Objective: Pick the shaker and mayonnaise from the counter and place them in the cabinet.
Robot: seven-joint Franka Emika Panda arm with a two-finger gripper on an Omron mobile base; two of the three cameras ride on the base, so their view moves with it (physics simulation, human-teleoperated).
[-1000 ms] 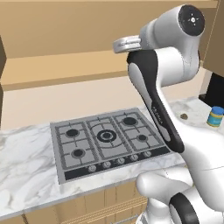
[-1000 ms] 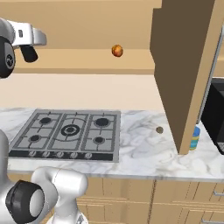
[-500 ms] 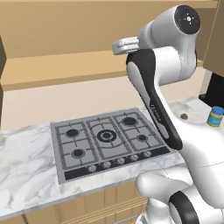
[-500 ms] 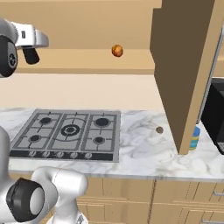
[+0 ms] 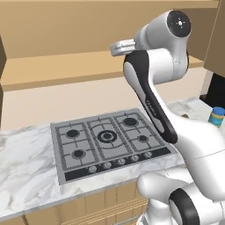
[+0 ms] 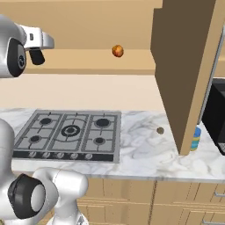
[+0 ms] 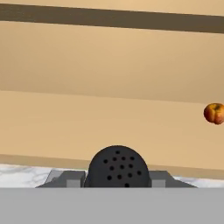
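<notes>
In the hand view the shaker (image 7: 117,165), a dark round top with small holes, sits between the finger tips of my gripper (image 7: 117,178), which is shut on it. From the right base view the gripper (image 6: 37,56) hangs high at the left, level with the cabinet shelf (image 6: 88,62), with the dark shaker under the hand. The cabinet door (image 6: 189,74) stands open at the right. The mayonnaise (image 6: 195,138) stands on the counter, partly hidden behind the door's lower edge. Its blue lid and teal label also show at the far right in the left base view (image 5: 216,116).
A small orange-red fruit (image 6: 117,51) (image 7: 214,113) lies on the shelf, right of the gripper. A grey gas hob (image 6: 66,132) (image 5: 105,137) is set in the marble counter below. A small brown round thing (image 6: 160,130) lies right of it. A black appliance (image 6: 218,115) stands at the far right.
The hand with the shaker has edged slightly to the right and down along the shelf front. The jaws have stayed shut.
</notes>
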